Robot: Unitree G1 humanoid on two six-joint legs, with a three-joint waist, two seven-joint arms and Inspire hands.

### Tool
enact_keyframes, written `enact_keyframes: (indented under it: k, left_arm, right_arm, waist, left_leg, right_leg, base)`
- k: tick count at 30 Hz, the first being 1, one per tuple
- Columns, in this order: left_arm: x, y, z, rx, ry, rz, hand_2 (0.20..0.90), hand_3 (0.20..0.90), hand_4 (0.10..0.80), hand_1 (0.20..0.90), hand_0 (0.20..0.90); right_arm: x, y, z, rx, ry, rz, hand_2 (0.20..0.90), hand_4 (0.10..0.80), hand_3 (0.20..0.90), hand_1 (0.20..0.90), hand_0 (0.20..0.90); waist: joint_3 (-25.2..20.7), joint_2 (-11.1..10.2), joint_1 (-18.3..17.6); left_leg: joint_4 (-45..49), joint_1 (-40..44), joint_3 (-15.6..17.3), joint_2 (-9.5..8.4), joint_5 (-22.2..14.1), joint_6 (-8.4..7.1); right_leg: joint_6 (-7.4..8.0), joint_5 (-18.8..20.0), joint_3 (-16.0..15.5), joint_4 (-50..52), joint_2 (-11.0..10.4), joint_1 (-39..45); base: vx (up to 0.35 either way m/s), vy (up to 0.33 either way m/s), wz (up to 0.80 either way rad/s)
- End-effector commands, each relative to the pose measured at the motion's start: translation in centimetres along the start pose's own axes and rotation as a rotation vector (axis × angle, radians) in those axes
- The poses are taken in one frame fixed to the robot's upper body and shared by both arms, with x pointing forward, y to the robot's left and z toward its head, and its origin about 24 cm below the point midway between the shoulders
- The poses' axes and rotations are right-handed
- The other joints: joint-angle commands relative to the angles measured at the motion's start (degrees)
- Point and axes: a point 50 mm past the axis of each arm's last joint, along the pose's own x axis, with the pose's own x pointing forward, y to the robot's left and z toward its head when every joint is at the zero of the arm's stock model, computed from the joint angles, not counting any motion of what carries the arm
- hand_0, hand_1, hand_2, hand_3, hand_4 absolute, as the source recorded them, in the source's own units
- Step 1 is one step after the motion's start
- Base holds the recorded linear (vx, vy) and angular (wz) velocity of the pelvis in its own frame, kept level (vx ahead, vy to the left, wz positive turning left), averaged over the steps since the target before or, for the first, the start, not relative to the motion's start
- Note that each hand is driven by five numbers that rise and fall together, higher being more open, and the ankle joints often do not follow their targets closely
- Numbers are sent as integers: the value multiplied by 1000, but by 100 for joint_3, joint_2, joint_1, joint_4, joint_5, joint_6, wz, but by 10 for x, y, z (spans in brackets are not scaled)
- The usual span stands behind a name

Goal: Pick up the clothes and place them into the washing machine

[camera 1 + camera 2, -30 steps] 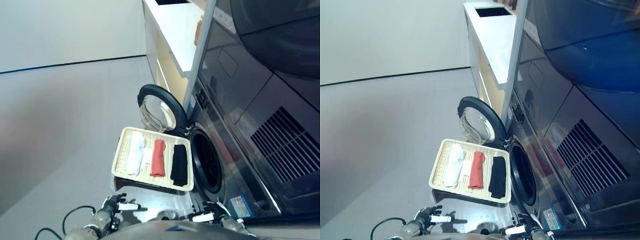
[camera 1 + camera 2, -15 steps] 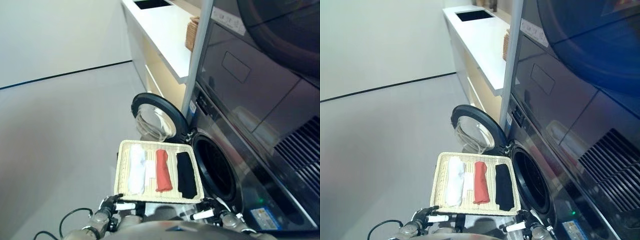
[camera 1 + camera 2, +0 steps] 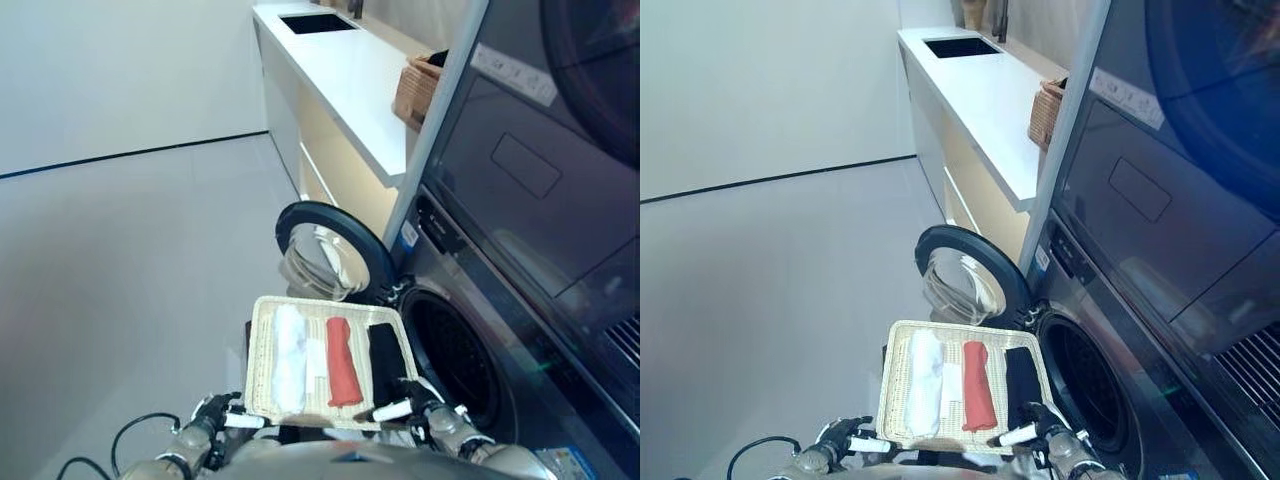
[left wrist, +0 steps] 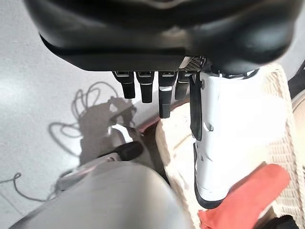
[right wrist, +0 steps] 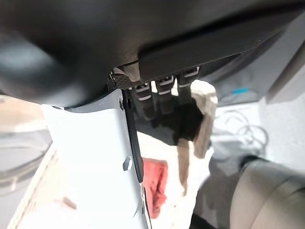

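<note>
Left hand (image 3: 213,411) at the near left corner of the woven tray (image 3: 262,345), fingers spread open beside the rim, grip not readable. On the tray, side by side: white cloth (image 3: 290,356), red cloth (image 3: 342,360), black cloth (image 3: 384,351). Right hand (image 3: 421,405) at the near right corner, grip likewise unclear; just beyond, round door (image 3: 325,248) swung wide before the washing machine (image 3: 455,360); worktop (image 3: 345,75) with basket (image 3: 418,88) behind.

A home laundry or utility room: a dark front-loading washing machine (image 3: 1090,385) with its round glass door (image 3: 965,280) swung open, a second dark appliance (image 3: 1200,150) stacked above it, and a long white counter (image 3: 990,100) with a black sink (image 3: 960,46) and a woven wicker basket (image 3: 1045,112).
</note>
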Motion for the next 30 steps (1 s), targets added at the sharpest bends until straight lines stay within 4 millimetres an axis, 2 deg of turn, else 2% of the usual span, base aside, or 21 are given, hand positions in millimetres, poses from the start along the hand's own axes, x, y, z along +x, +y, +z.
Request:
enact_keyframes:
  k: [1, 2, 8, 12, 13, 14, 15, 16, 17, 19, 20, 23, 26, 30]
  left_arm:
    - [1, 20, 8, -25, -9, 69, 900, 900, 800, 900, 900]
    - [0, 19, 4, -51, -3, 76, 900, 900, 800, 900, 900]
    - [0, -5, 0, -10, 1, -9, 900, 900, 800, 900, 900]
    - [2, -10, 17, 10, -65, -24, 900, 900, 800, 900, 900]
    - [2, -10, 17, 10, -66, -24, 900, 900, 800, 900, 900]
    - [4, -5, 34, -1, -121, 2, 900, 900, 800, 900, 900]
    - [4, -5, 35, -2, -122, 3, 900, 900, 800, 900, 900]
    - [4, -2, 43, -5, -150, 16, 900, 900, 800, 900, 900]
    - [5, 3, 63, -21, -208, 48, 900, 900, 800, 900, 900]
    - [5, 7, 77, -37, -255, 75, 900, 900, 800, 900, 900]
    - [5, 7, 77, -37, -256, 75, 900, 900, 800, 900, 900]
    - [3, 12, 96, -70, -326, 110, 900, 900, 800, 900, 900]
    - [2, 15, 109, -90, -362, 123, 900, 900, 800, 900, 900]
    - [0, 19, 120, -116, -392, 135, 900, 900, 800, 900, 900]
  right_arm:
    - [2, -32, 12, -58, -38, -110, 900, 800, 900, 900, 900]
    - [2, -34, 7, -74, -21, -118, 900, 800, 900, 900, 900]
    - [0, -40, -9, -161, 40, -132, 900, 800, 900, 900, 900]
    - [2, -65, 12, -249, 11, -205, 900, 800, 900, 900, 900]
    - [2, -65, 12, -250, 11, -206, 900, 800, 900, 900, 900]
    - [2, -89, 40, -304, -48, -282, 900, 800, 900, 900, 900]
    - [2, -90, 41, -304, -49, -283, 900, 800, 900, 900, 900]
    - [2, -100, 54, -331, -71, -322, 900, 800, 900, 900, 900]
    - [-2, -121, 83, -391, -126, -407, 900, 800, 900, 900, 900]
    - [-7, -137, 105, -452, -160, -480, 900, 800, 900, 900, 900]
    - [-7, -137, 105, -453, -161, -481, 900, 800, 900, 900, 900]
    - [-19, -162, 140, -617, -219, -614, 900, 800, 900, 900, 900]
    - [-30, -179, 164, -690, -245, -694, 900, 800, 900, 900, 900]
    - [-39, -193, 177, -713, -262, -762, 900, 800, 900, 900, 900]
  waist:
    - [92, -94, 99]
    - [7, -153, 165]
    - [-160, -172, 239]
    - [43, -130, 275]
    - [37, -130, 274]
    - [333, -69, 278]
    - [327, -68, 276]
    - [459, -36, 270]
    - [736, 52, 267]
    - [905, 129, 276]
    - [900, 129, 277]
    - [1219, 233, 285]
    - [1390, 284, 305]
    - [1491, 325, 323]
  left_leg:
    - [875, -57, -114, 158, -684, -657]
    - [710, -5, -96, 162, -655, -686]
    - [419, 45, -236, 183, -615, -752]
    - [490, -237, -242, 146, -597, -760]
    - [501, -254, -241, 145, -600, -759]
    - [654, -646, -241, 93, -553, -766]
    - [671, -671, -240, 93, -558, -765]
    - [770, -890, -239, 92, -531, -771]
    - [927, -1285, -256, 77, -448, -770]
    - [1002, -1575, -248, 48, -373, -761]
    - [1007, -1589, -246, 48, -373, -761]
    - [1132, -1986, -195, 13, -280, -766]
    - [1233, -2243, -181, 0, -268, -792]
    - [1332, -2453, -194, -7, -260, -821]
  right_leg:
    - [148, 1611, -80, -1339, -87, 422]
    - [188, 1691, -361, -1551, -160, 525]
    - [227, 1707, -590, -2107, -98, 873]
    - [228, 1724, -522, -2123, -111, 713]
    - [228, 1723, -520, -2117, -112, 698]
    - [221, 1778, -482, -2034, -152, 354]
    - [221, 1776, -480, -2023, -153, 332]
    - [206, 1802, -445, -1942, -173, 94]
    - [165, 1849, -374, -1695, -199, -368]
    - [133, 1876, -312, -1510, -206, -713]
    - [132, 1874, -308, -1501, -206, -730]
    - [106, 1896, -215, -1276, -203, -1158]
    - [90, 1861, -154, -1133, -200, -1444]
    - [79, 1844, -132, -1007, -211, -1654]
  base:
    - [135, -44, 29]
    - [171, -54, 44]
    - [114, -31, 40]
    - [-70, -18, -1]
    - [-314, -3, -4]
    - [-243, 2, -4]
    - [-359, 7, -13]
    - [-367, 31, -12]
    - [-443, 48, -7]
    - [-261, 54, -8]
    - [-112, 49, -7]
    - [-115, 77, -8]
    - [-64, 37, -13]
    - [-8, 5, 0]
